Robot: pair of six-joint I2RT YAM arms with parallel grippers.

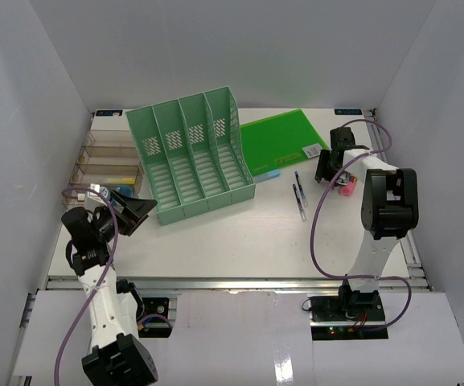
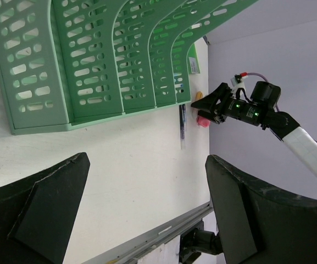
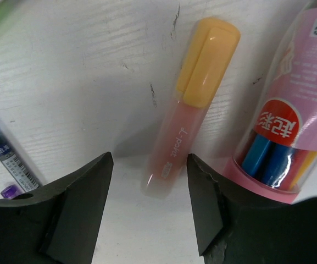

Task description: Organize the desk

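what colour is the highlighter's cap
The cap is yellow-orange, on a pale pink highlighter; clearest in the right wrist view.

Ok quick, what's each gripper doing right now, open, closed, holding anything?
Left gripper: open, holding nothing.
Right gripper: open, fingers either side of the highlighter, not closed on it.

Finished white on links, black on joints: left arm, right arm. Trailed purple cables. Ended in black wedge fingers, edges chipped. Showed a red connector at the right wrist.
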